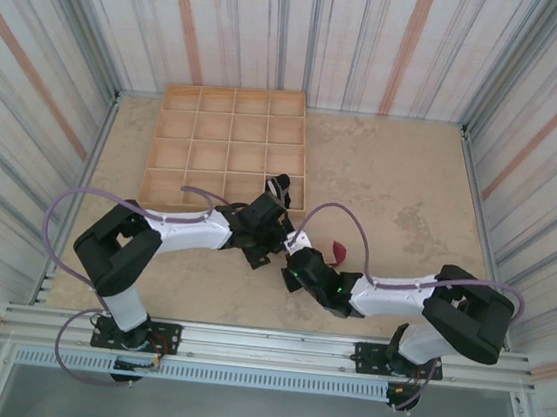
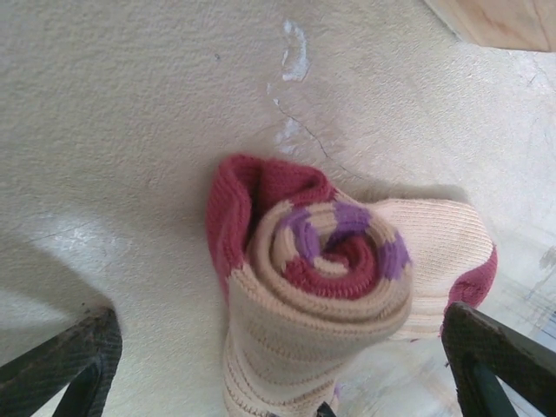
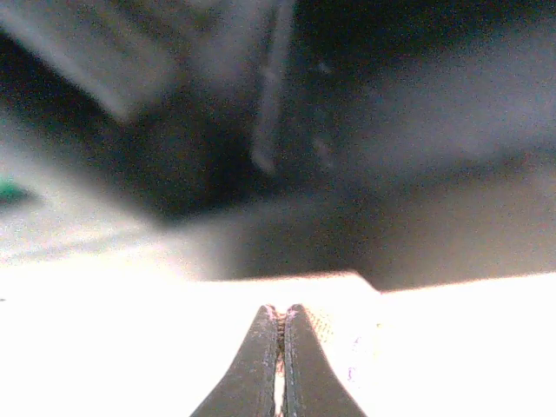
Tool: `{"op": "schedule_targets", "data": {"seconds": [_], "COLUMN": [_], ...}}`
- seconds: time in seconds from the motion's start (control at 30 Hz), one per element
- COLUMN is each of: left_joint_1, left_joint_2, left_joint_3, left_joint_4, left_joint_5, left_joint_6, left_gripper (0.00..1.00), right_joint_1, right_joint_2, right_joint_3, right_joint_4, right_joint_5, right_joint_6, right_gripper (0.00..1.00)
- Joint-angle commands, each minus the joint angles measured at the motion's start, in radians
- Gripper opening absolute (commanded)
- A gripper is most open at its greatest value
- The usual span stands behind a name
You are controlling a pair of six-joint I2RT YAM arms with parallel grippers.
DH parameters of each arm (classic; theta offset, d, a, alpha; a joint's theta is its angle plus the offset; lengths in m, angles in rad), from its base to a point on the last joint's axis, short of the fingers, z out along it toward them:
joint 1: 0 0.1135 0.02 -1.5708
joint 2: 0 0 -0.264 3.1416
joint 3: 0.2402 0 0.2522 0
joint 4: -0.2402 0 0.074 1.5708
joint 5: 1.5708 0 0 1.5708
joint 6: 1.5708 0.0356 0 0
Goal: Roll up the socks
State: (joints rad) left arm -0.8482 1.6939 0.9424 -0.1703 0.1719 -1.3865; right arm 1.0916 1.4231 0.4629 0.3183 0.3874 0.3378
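We see the beige sock (image 2: 330, 261) lying on the tabletop (image 2: 130, 113), rolled into a tight spiral. The outer layer is beige, with dark red and purple bands winding into the centre. The dark red cuff folds up at frame left of the roll. A flat beige part with a dark red end sticks out behind it at frame right. The loose end runs down out of the bottom edge.

The left pincer (image 2: 278, 339) stands wide, one finger (image 2: 74, 360) low at frame left and the other low at frame right, with the roll between them. The frame-left finger is clear of the sock. The other is just beside it, and we cannot tell whether it touches. A corner of the wooden tray (image 2: 512, 22) shows top right.

From above, the left arm (image 1: 185, 230) and right arm (image 1: 389, 297) meet mid-tabletop, just near of the tray, a grid of compartments toward the far left. A dark red bit of the sock (image 1: 339, 251) peeks out beside the arm ends. Purple cables (image 1: 77, 206) loop along both arms.

The right pincer (image 3: 280, 347) has its jaws pressed together, with only a thin bright seam between them. The sock's pale knit (image 3: 339, 334) lies just beside the jaws, overexposed. We cannot tell whether any fabric is caught. The background there is dark and blurred.
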Motion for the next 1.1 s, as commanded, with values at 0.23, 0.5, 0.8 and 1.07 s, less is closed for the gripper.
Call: {"op": "schedule_targets", "data": {"seconds": [0.23, 0.5, 0.8, 1.07], "left_joint_1": [-0.010, -0.015, -0.043, -0.066], "left_joint_2": [-0.093, -0.099, -0.080, -0.048], "left_joint_3": [0.021, 0.030, 0.083, 0.120], "left_joint_4": [-0.195, -0.212, -0.233, -0.225], "left_joint_5": [-0.131, -0.143, -0.173, -0.170], "left_joint_6": [0.082, 0.097, 0.140, 0.172], "left_gripper": [0.99, 0.98, 0.95, 0.89], "right_joint_1": [-0.146, -0.311, -0.544, -0.687], "right_joint_2": [-0.088, -0.186, -0.145, -0.049], "right_joint_3": [-0.137, -0.227, -0.270, -0.219], "right_joint_4": [-0.035, 0.020, 0.141, 0.117], "right_joint_5": [-0.265, -0.489, -0.864, -1.085], "right_joint_6": [0.157, 0.288, 0.422, 0.491], "right_gripper": [0.00, 0.00, 0.00, 0.00]}}
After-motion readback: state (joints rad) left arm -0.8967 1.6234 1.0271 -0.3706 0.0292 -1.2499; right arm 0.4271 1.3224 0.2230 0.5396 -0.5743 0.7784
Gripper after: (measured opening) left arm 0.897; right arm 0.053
